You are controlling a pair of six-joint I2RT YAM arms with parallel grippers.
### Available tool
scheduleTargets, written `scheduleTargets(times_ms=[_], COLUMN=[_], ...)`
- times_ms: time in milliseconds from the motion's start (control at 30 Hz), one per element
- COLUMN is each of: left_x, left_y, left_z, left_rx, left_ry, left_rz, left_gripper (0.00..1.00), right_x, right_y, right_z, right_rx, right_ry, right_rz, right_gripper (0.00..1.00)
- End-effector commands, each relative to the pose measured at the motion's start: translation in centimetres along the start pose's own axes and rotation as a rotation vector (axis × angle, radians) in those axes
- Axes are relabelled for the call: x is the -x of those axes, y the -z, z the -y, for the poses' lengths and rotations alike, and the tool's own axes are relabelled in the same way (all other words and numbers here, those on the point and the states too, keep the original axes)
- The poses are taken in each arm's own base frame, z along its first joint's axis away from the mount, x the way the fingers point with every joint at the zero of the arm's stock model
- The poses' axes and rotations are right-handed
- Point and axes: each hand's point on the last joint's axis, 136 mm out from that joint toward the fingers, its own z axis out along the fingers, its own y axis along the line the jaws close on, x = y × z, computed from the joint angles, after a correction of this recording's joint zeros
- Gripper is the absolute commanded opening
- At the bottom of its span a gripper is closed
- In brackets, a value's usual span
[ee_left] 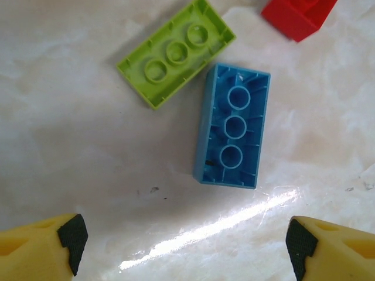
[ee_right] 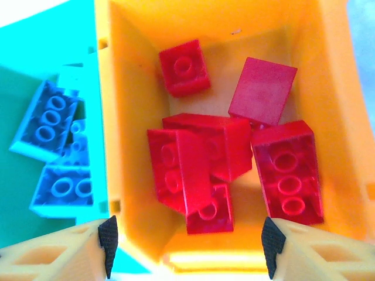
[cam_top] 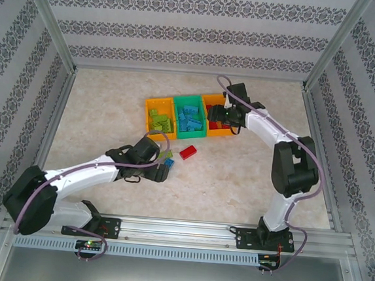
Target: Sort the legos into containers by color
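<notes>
Rail: an aluminium rail (cam_top: 186,229) along the near edge carries both arm bases.
Left gripper: the left gripper (ee_left: 184,249) hovers low over the table, its yellow fingers spread wide with nothing between them.
Left to sort: three legos lie loose on the table just ahead of that gripper. A blue brick (ee_left: 233,134) and a lime brick (ee_left: 176,54) both lie studs-down, corner to corner or nearly so, and a red brick (ee_left: 299,14) sits a little beyond them.
Done so far: the left orange-yellow bin (cam_top: 158,134) holds lime bricks (cam_top: 160,118), the green bin (cam_top: 189,137) holds blue bricks (ee_right: 53,117), and the right orange-yellow bin (ee_right: 126,117) holds a pile of red bricks (ee_right: 193,170). No colour looks misplaced.
Progress: by my reckoning the sort is nearly finished, with one brick of each colour outstanding.
Right gripper: the right gripper (ee_right: 189,243) hangs over the red-filled bin, its fingers apart and empty.
Surface: the table (cam_top: 110,120) is pale, marbled and glossy, throwing a bright glare streak.
Room: patterned wallpaper panels (cam_top: 183,35) in a metal frame close in three sides.
</notes>
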Motion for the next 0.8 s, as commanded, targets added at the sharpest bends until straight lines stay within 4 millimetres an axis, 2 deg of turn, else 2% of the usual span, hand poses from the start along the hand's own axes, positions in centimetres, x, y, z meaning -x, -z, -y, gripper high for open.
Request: scheduleTargets(times_ms=[0,167,300,600,767], left_x=[1.7,1.6,1.5,2.0,2.0], left_y=[-0.4,-1.8,-2.6,-3.8,-4.3], left_z=[2.0,2.3,2.1,2.6,2.4], left_rx=[-0.046,-0.036,-0.014,-0.004,0.022], left_ry=[-0.003,0.001,0.002,-0.005,0.000], left_rz=[0.027,-0.011,-0.032,-0.053,-0.067], left_gripper=[0.88,0.85,0.84,0.79,0.71], right_x=[0.7,-0.5,-2.0,-5.6,-6.8], right_y=[2.9,5.8,7.4,8.7,9.9], right_z=[-0.4,0.2,1.7,5.7,7.5], right_rx=[0.026,0.023,-0.011,-0.069,-0.103], right_ry=[-0.017,-0.011,-0.004,-0.081,-0.113], right_rz=[0.072,0.117,0.134,0.129,0.165], right_gripper=[0.71,0.76,0.78,0.80,0.82])
